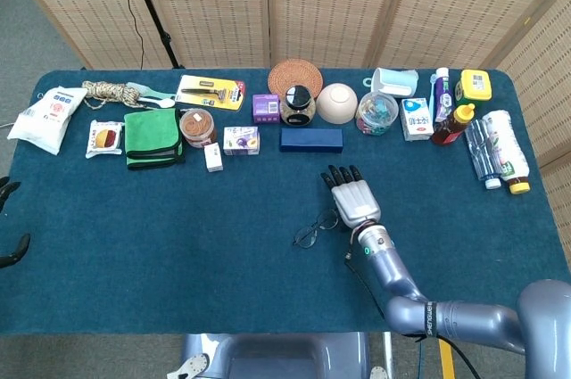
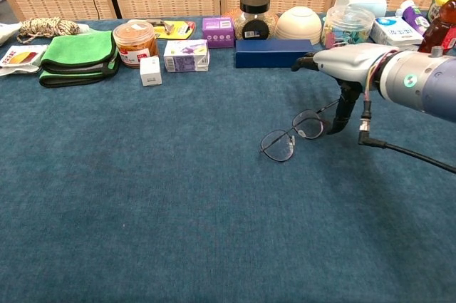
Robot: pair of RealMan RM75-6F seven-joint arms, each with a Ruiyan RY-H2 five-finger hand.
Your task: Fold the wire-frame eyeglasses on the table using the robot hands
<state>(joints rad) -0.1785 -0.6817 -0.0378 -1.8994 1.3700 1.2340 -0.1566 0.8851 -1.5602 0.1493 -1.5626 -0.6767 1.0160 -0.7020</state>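
Bare cloth lies left of the eyeglasses (image 2: 292, 134); blue box (image 2: 274, 53) stands well behind, seemingly unobstructive.

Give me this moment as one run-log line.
stage: folding in progress | eyeglasses: flat on table | right hand: above glasses' right end, thumb lowered beside it, contact unclear | left hand: barely visible at table edge

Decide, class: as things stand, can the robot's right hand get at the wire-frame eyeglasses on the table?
Probably yes. The right hand hangs right beside the eyeglasses, its thumb reaching down by their right end, and nothing stands between them; the blue box and other items sit further back.
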